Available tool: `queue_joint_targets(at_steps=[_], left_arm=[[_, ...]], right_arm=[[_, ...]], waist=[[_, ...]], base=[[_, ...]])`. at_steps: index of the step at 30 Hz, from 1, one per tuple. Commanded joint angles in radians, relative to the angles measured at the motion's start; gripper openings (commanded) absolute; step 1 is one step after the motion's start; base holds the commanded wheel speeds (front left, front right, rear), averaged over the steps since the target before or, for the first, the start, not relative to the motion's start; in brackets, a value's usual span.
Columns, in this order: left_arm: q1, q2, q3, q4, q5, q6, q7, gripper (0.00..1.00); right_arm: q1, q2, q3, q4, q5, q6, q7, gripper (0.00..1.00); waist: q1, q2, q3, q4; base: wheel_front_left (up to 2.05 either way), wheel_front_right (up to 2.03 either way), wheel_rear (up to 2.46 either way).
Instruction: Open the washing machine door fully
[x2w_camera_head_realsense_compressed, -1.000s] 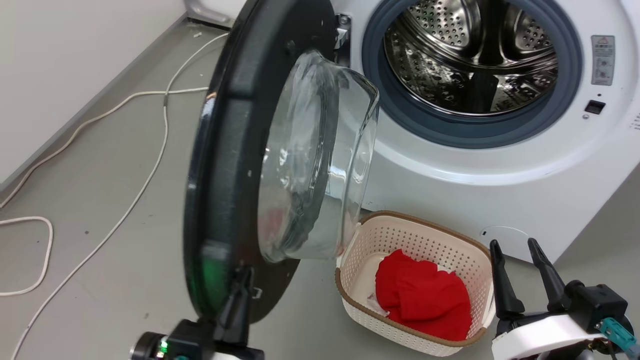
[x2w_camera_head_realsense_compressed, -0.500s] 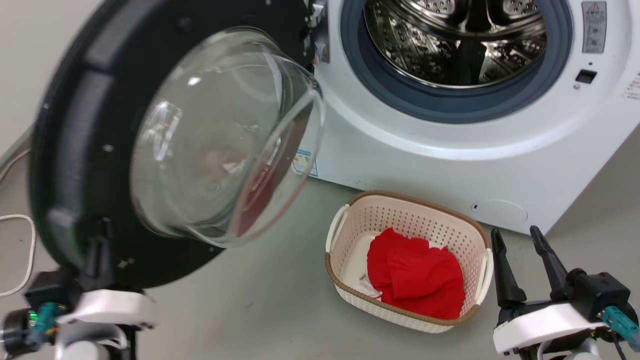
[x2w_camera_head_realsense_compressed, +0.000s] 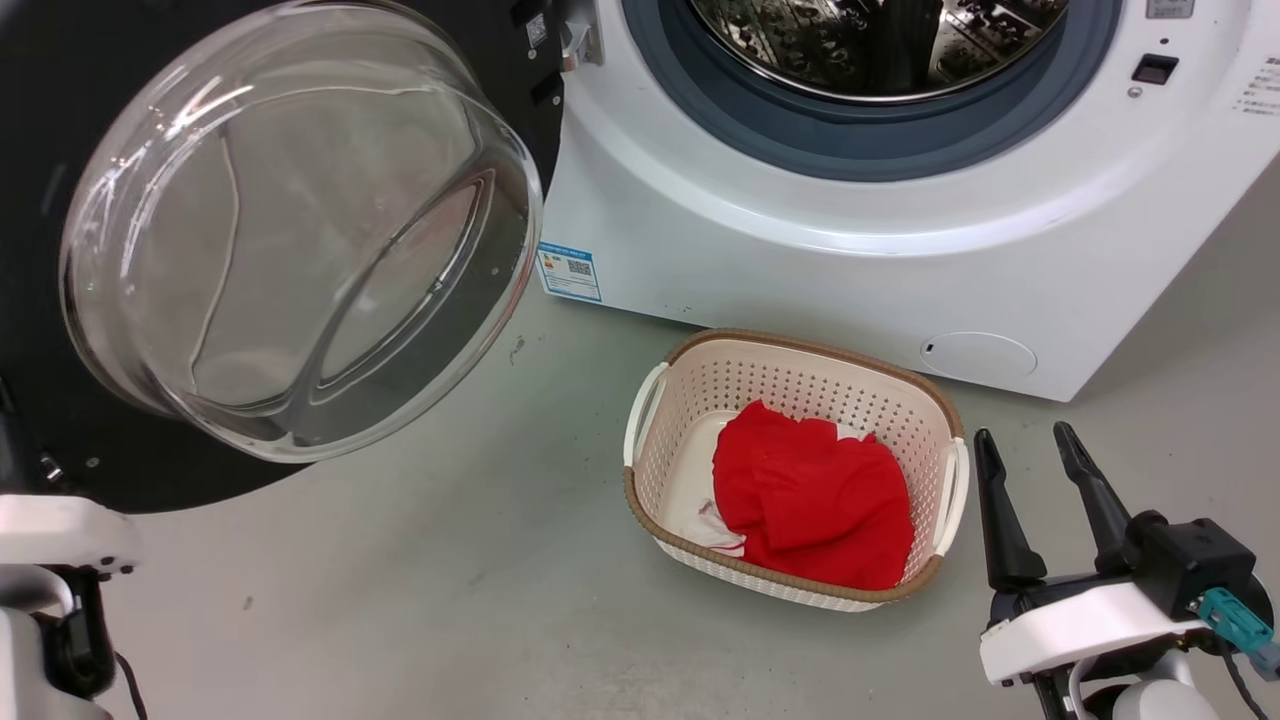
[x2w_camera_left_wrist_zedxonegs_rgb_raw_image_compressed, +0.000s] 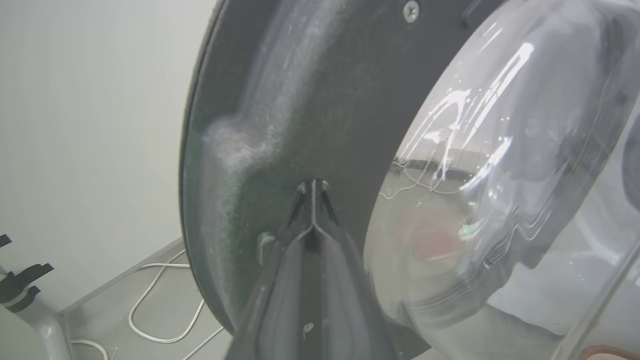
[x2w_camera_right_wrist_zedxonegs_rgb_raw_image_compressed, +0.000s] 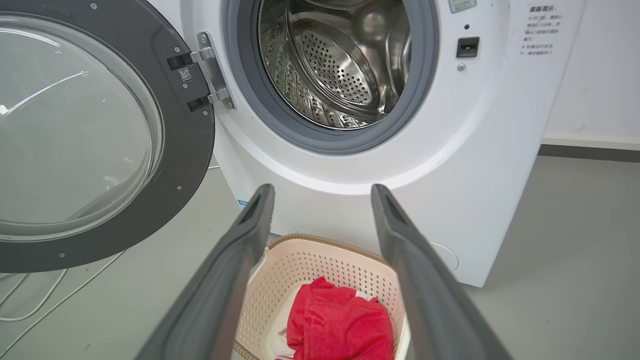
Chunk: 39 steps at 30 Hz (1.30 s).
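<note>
Left gripper, my fingers squeezed together, pushes the door. It has swung much wider, far out from the washer, so I think it's nearly done. Right gripper waits, fingers apart

Head looks down; left wrist faces the washing machine door, right wrist the open drum and basket.

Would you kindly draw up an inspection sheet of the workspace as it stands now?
Surface: grey floor, lightly marked.
Job's things: washing machine door swung wide, glass bowl facing out; washing machine open, its drum looks empty.
Clutter: cream basket before the machine, holding red cloth.
End effectors: left end effector shut, tips at the door's black inner face; right end effector open, empty, beside the basket.
Cables: white cable looped on the floor past the door.
Surroundings: pale wall beside the machine.
</note>
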<state>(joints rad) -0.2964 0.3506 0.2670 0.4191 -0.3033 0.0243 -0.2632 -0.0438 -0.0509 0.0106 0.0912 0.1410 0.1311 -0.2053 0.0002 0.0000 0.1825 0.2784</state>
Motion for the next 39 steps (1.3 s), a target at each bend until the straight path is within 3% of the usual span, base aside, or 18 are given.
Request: queue_joint_targets(at_steps=[1, 8, 10, 11, 12, 13, 15, 16, 22, 31, 39], left_arm=[[-0.019, 0.01, 0.016, 0.022, 0.01, -0.007, -0.002, 0.0], [0.011, -0.026, 0.071, 0.036, 0.05, -0.029, -0.002, 0.0], [0.079, -0.074, 0.091, -0.025, 0.09, -0.048, -0.002, 0.0], [0.104, -0.091, 0.093, -0.044, 0.097, -0.049, -0.002, 0.25], [0.127, -0.108, 0.095, -0.066, 0.105, -0.048, -0.002, 0.83], [0.149, -0.123, 0.096, -0.093, 0.112, -0.048, -0.002, 1.0], [0.203, -0.156, 0.095, -0.15, 0.129, -0.046, -0.002, 1.0], [0.277, -0.205, 0.075, -0.234, 0.155, -0.058, -0.002, 1.0], [0.381, -0.273, -0.007, -0.372, 0.19, -0.072, -0.002, 1.0], [0.375, -0.295, -0.169, -0.43, 0.195, -0.088, -0.002, 1.0], [0.332, -0.298, -0.228, -0.402, 0.213, -0.098, -0.002, 1.0]], right_arm=[[-0.016, 0.002, 0.003, 0.001, 0.002, -0.001, -0.005, 1.0], [0.002, 0.002, 0.0, 0.02, 0.011, -0.001, -0.017, 1.0], [0.021, 0.002, 0.002, 0.038, 0.027, -0.001, -0.026, 1.0], [0.025, 0.002, 0.001, 0.039, 0.028, -0.001, -0.029, 1.0], [0.027, 0.001, 0.0, 0.039, 0.029, -0.001, -0.032, 1.0], [0.029, 0.002, 0.0, 0.041, 0.028, -0.001, -0.033, 1.0], [0.032, 0.002, 0.0, 0.039, 0.022, -0.001, -0.034, 1.0], [0.045, 0.002, -0.008, 0.036, 0.021, -0.001, -0.038, 1.0], [0.065, 0.002, -0.009, 0.022, 0.013, -0.001, -0.04, 1.0], [0.061, 0.002, -0.004, -0.008, -0.011, -0.001, -0.03, 1.0], [0.081, 0.002, -0.011, -0.038, -0.035, -0.001, -0.015, 1.0]], waist=[[-0.0002, 0.0, 0.002, -0.004], [-0.0002, 0.0, -0.022, -0.018], [-0.0002, 0.0, -0.071, -0.03], [-0.0002, 0.0, -0.08, -0.033], [-0.0002, 0.0, -0.089, -0.037], [-0.0002, 0.0, -0.1, -0.041], [-0.0002, 0.0, -0.118, -0.052], [-0.0002, 0.0, -0.14, -0.064], [-0.0002, 0.0, -0.171, -0.088], [-0.0002, 0.0, -0.188, -0.141], [-0.0002, 0.0, -0.199, -0.22]], base=[[0.0, 0.0, 0.0], [0.0, 0.0, 0.0], [0.0, 0.0, 0.0], [0.0, 0.0, 0.0], [0.0, 0.0, 0.0], [0.0, 0.0, 0.0], [0.0, 0.0, 0.0], [0.0, 0.0, 0.0], [0.0, 0.0, 0.0], [0.0, 0.0, 0.0], [0.0, 0.0, 0.0]])
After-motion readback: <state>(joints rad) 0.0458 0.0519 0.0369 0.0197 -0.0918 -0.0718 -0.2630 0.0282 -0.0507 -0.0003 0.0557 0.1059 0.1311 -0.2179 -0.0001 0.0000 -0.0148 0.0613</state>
